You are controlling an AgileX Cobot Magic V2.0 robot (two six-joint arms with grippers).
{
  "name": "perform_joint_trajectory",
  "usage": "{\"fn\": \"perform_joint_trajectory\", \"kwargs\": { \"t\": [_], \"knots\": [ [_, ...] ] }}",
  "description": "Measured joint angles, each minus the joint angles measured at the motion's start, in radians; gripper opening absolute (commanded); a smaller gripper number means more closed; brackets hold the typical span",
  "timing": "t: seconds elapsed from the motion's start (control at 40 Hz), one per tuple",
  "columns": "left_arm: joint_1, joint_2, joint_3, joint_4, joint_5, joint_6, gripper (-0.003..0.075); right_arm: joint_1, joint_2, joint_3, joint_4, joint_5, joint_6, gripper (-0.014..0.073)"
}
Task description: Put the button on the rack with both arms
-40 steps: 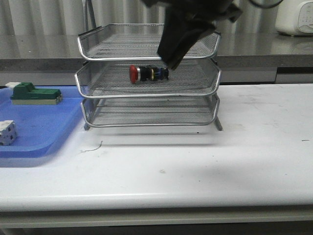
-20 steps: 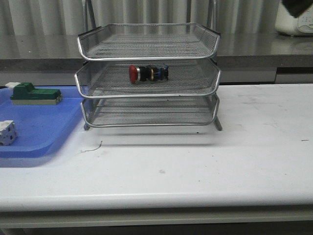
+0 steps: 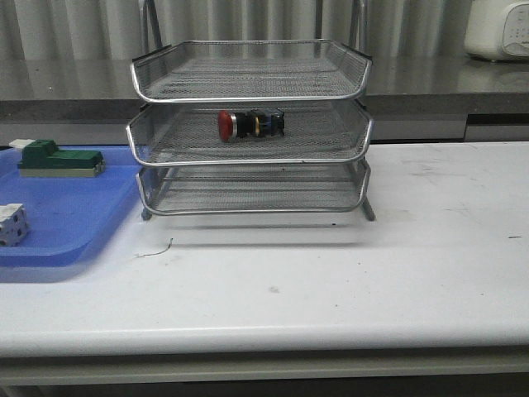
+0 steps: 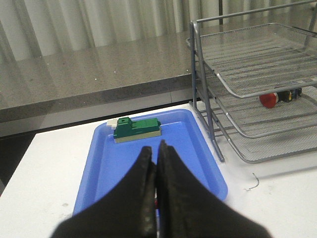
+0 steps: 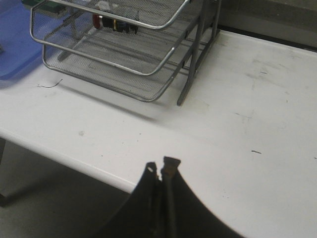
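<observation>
The button [image 3: 251, 124], with a red head, silver collar and black body, lies on its side on the middle tier of the silver wire-mesh rack [image 3: 248, 91]. It also shows in the left wrist view [image 4: 279, 97] and in the right wrist view [image 5: 113, 23]. Neither gripper shows in the front view. My left gripper [image 4: 155, 148] is shut and empty above the blue tray, well away from the rack [image 4: 257, 64]. My right gripper [image 5: 161, 167] is shut and empty over the table's front edge, far from the rack [image 5: 119, 54].
A flat blue tray [image 3: 74, 223] lies left of the rack and holds a green-and-beige block [image 3: 59, 159] and a small white block [image 3: 11, 223]. A thin wire scrap [image 3: 157, 248] lies on the white table before the rack. A grey counter runs behind.
The dark right arm that hung over the rack's top right a second ago has drawn away up and right, out of the front view. The button stays on the middle tier.
</observation>
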Motion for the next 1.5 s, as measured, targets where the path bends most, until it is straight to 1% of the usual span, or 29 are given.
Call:
{"fn": "perform_joint_trajectory", "kwargs": {
  "t": [0.15, 0.3, 1.5],
  "knots": [
    [0.0, 0.0, 0.0, 0.0, 0.0, 0.0, -0.0019, 0.0, -0.132, 0.066, 0.0, -0.002, 0.0, -0.006],
    [0.0, 0.0, 0.0, 0.0, 0.0, 0.0, -0.0019, 0.0, -0.189, 0.082, 0.0, -0.003, 0.0, -0.006],
    [0.0, 0.0, 0.0, 0.0, 0.0, 0.0, -0.0019, 0.0, -0.196, 0.084, 0.007, -0.004, 0.0, -0.006]
  ]
}}
